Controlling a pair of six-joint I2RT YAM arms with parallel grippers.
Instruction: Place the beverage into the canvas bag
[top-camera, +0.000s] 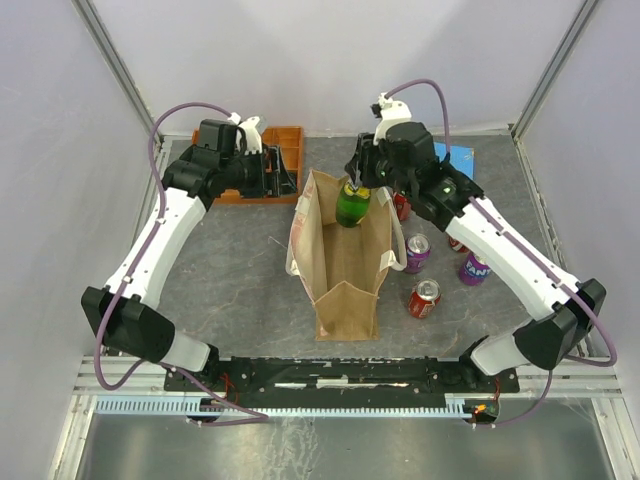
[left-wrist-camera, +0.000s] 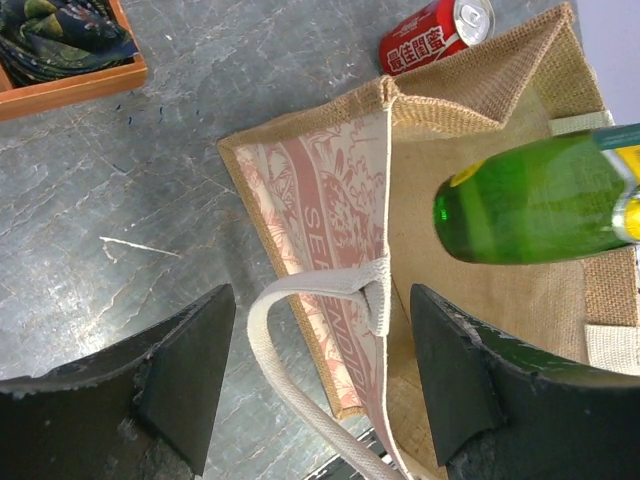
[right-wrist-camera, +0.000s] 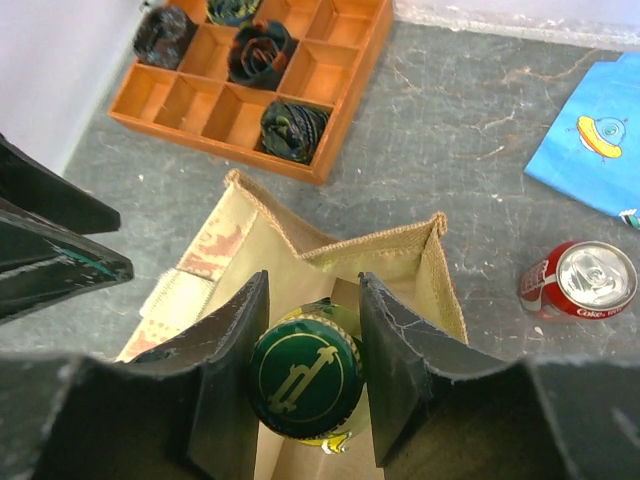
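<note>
The beverage is a green glass bottle (top-camera: 351, 206) with a green cap (right-wrist-camera: 305, 375). My right gripper (top-camera: 357, 185) is shut on its neck and holds it upright over the far end of the open tan canvas bag (top-camera: 340, 265); its lower part is inside the bag's mouth. In the right wrist view the gripper (right-wrist-camera: 313, 285) has both fingers against the cap. My left gripper (top-camera: 288, 180) is open just left of the bag's far corner. In the left wrist view (left-wrist-camera: 322, 297) a white loop handle (left-wrist-camera: 300, 300) lies loose between the jaws. The bottle (left-wrist-camera: 530, 200) shows there too.
An orange compartment tray (top-camera: 272, 158) with dark rolled cloths stands at the far left. Red cans (top-camera: 424, 298) and purple cans (top-camera: 416, 252) stand and lie right of the bag. A blue cloth (top-camera: 458, 160) lies at the far right. A red can (right-wrist-camera: 580, 282) lies near the bag's far corner.
</note>
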